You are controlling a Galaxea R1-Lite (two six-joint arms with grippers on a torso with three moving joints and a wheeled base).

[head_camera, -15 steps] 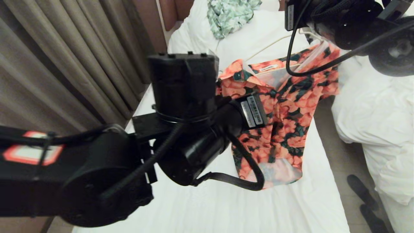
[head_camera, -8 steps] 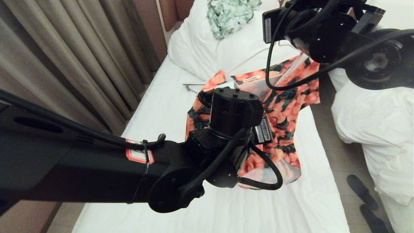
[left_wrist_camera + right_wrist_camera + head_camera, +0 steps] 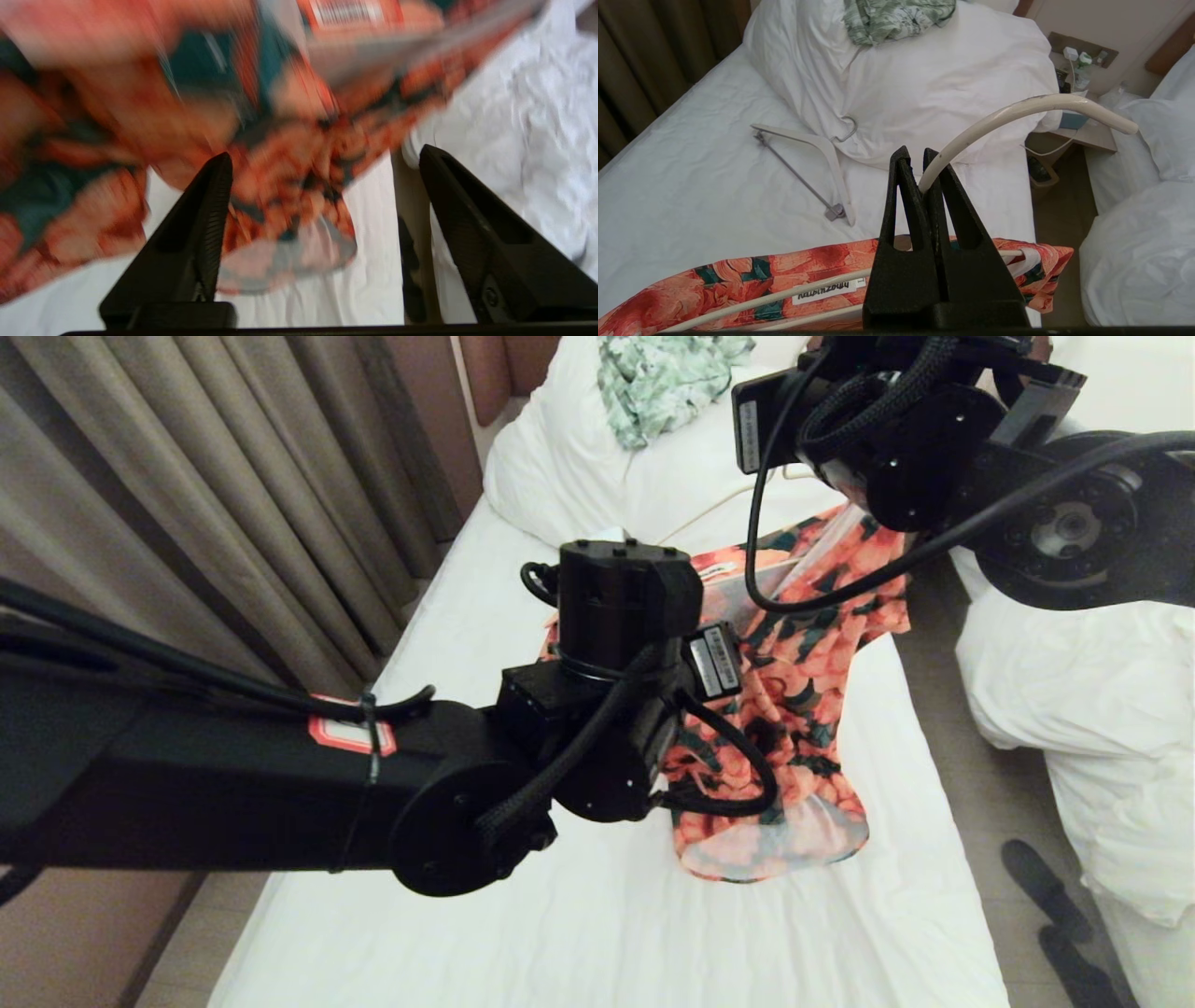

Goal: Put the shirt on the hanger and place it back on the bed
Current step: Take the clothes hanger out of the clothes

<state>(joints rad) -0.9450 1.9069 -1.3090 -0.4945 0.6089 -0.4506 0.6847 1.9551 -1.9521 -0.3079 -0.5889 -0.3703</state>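
- Brown curtains [image 3: 233, 495] hang along the left of the room, and beside them stands the bed [image 3: 523, 933] with its flat white sheet and a big white pillow [image 3: 560, 467] at the far end.
- On the pillow lies a green-and-white patterned cloth [image 3: 667, 378].
- The shirt [image 3: 803, 709], orange-pink flowers on dark green, droops over the right half of the bed, its top raised and its hem [image 3: 775, 845] resting on the sheet near the right edge.
- The right gripper [image 3: 923, 170] is up at the far right, its jaws pressed together on the hook of the hanger [image 3: 1017, 109]; the hanger's thin cream wires run inside the shirt's neck beside the white label [image 3: 825, 290].
- The left gripper [image 3: 322, 163] hovers just left of the shirt's middle, its jaws spread wide and holding nothing; the cloth shows beyond them.
- A thicker white hanger with a grey bar [image 3: 817, 158] lies on the sheet by the pillow.
- A second bed [image 3: 1083, 709] with a rumpled duvet is to the right, across a narrow strip of floor [image 3: 971, 784].
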